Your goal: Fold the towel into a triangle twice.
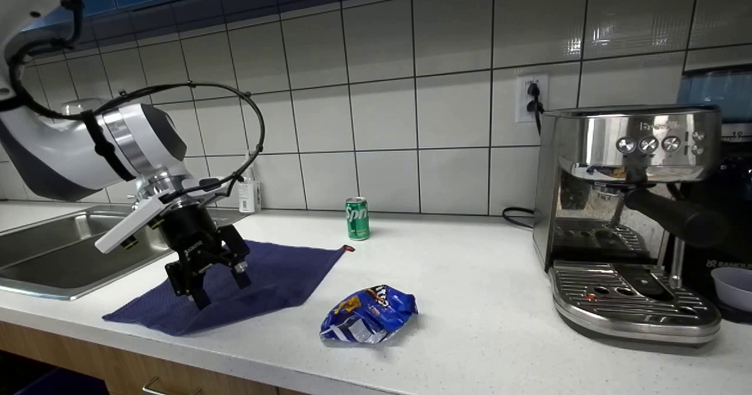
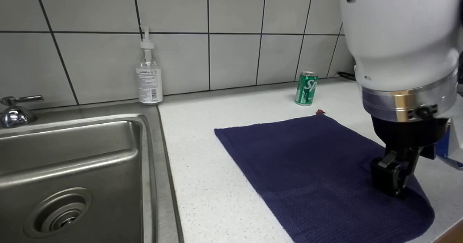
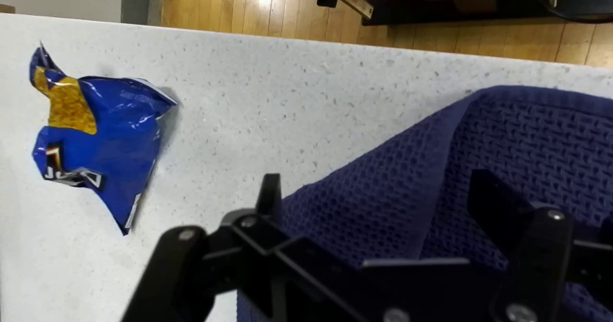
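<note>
The towel, a dark navy-blue cloth, lies on the white counter in both exterior views (image 1: pixel 282 271) (image 2: pixel 289 156). In the wrist view the towel (image 3: pixel 541 135) has one corner turned over as a small flap, with the flap's straight hem running between my fingers. The rest of the towel lies mostly flat. My gripper points down over the towel's front part in both exterior views (image 1: pixel 221 289) (image 2: pixel 396 185). Its fingers are spread apart in the wrist view (image 3: pixel 377 188), with the flap between them and nothing pinched. I cannot tell whether the fingertips touch the cloth.
A blue snack packet (image 1: pixel 370 315) lies beside the towel, also in the wrist view (image 3: pixel 105 125). A green can (image 1: pixel 357 218) stands behind the towel. The sink (image 2: pixel 148 163) borders one side. A soap bottle (image 2: pixel 149 76) stands by the wall. A coffee machine (image 1: pixel 634 207) stands at the counter's far end.
</note>
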Action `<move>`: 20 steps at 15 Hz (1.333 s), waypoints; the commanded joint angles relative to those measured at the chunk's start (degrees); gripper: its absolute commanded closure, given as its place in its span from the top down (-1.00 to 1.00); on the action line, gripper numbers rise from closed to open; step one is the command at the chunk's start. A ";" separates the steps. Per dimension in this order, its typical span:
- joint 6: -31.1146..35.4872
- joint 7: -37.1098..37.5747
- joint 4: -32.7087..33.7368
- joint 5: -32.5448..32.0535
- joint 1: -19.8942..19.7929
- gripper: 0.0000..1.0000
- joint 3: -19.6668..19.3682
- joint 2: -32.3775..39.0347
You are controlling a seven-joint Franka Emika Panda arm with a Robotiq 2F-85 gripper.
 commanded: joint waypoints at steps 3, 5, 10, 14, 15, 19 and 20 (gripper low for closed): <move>-1.32 2.32 1.74 -1.64 1.71 1.00 -1.64 1.78; -1.36 2.18 1.84 -1.46 1.90 1.00 -1.92 1.94; -1.27 2.12 1.71 -1.33 2.21 0.75 -2.22 1.52; -1.24 2.28 1.79 -1.29 2.46 -0.03 -2.32 1.23; -1.27 2.32 1.82 -1.28 2.51 -0.16 -2.30 1.24; -1.20 2.34 1.47 -1.18 3.04 -0.77 -1.94 1.09; -1.18 2.38 1.38 -1.23 3.24 -0.94 -1.88 1.02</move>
